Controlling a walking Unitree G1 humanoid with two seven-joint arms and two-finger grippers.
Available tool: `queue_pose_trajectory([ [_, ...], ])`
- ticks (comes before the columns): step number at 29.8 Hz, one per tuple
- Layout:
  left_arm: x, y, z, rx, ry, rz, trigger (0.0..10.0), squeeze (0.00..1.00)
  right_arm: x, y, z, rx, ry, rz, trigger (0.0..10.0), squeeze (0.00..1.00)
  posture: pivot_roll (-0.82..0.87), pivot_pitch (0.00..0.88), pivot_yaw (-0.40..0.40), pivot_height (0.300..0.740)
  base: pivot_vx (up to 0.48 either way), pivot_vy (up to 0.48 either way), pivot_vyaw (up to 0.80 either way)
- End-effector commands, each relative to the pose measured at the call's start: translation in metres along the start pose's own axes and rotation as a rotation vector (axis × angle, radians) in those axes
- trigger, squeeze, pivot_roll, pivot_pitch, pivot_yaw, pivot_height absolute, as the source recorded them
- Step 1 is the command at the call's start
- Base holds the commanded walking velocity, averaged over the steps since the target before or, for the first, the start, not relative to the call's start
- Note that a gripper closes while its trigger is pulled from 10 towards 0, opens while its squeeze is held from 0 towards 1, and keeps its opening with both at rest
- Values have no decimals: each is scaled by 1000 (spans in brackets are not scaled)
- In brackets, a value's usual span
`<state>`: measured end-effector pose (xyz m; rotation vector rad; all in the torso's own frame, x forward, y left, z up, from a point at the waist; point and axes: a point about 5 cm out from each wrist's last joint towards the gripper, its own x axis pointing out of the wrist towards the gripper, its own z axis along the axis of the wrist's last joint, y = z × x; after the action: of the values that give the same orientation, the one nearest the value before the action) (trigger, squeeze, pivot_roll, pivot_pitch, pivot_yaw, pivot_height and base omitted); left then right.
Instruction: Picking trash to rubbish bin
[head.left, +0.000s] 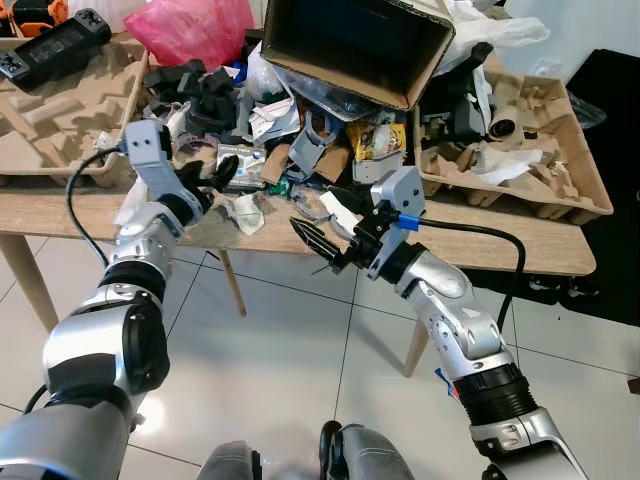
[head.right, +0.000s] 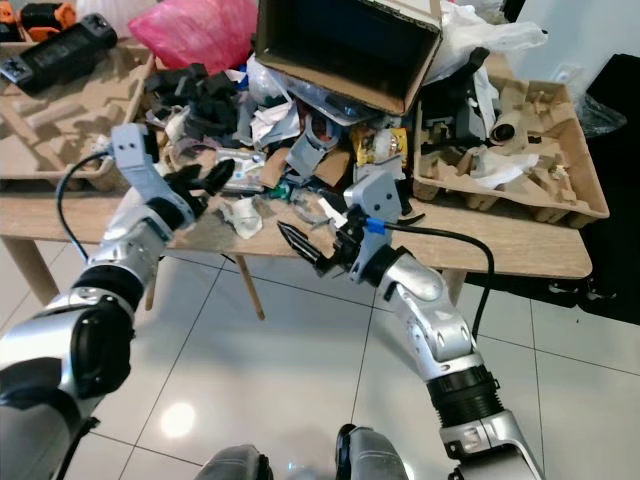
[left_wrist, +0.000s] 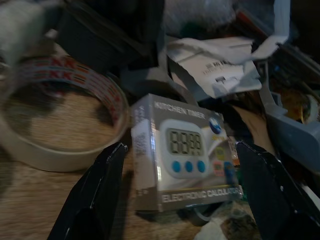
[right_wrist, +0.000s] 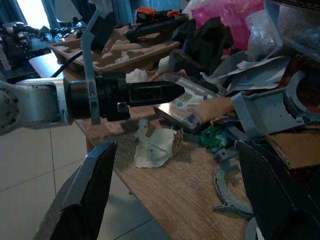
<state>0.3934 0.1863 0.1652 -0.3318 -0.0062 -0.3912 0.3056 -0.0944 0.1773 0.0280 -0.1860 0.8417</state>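
A heap of trash covers the wooden table (head.left: 560, 245): paper scraps, grey plastic parts, black foam. At its front lies a grey kitchen timer box (left_wrist: 185, 155) beside a roll of tape (left_wrist: 55, 120). My left gripper (head.left: 218, 176) is open over the table's front left, one finger on each side of the timer box and not touching it. My right gripper (head.left: 312, 245) hangs open just off the table's front edge with nothing between its fingers. A crumpled white paper (right_wrist: 155, 145) lies on the table between the two grippers.
An open cardboard box (head.left: 355, 45) lies tipped on top of the heap. A pink bag (head.left: 190, 28) sits behind it. Moulded pulp trays stand at the left (head.left: 60, 120) and right (head.left: 530, 170). White tiled floor (head.left: 290, 340) spreads below the table.
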Motion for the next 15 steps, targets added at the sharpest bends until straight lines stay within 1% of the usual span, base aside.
queue_pose_trajectory([
  [1, 1, -3, -6, 0, 28, 0, 10000, 0, -3, 3, 2, 14, -11, 11, 10000, 0, 74, 182, -38, 740, 0, 0, 0],
  [11, 2, -2, -3, -11, 13, 20, 10000, 0, -5, 10, 3, 29, -10, 33, 10000, 0, 63, 206, -42, 740, 0, 0, 0],
  [13, 1, -1, -3, -19, 9, 27, 10000, 0, -6, 12, 2, 32, -6, 36, 10000, 0, 61, 211, -43, 740, 0, 0, 0],
  [15, 1, -1, -3, -44, 5, 27, 10000, 0, -7, 14, 2, 33, -2, 38, 10000, 0, 56, 217, -44, 740, 0, 0, 0],
])
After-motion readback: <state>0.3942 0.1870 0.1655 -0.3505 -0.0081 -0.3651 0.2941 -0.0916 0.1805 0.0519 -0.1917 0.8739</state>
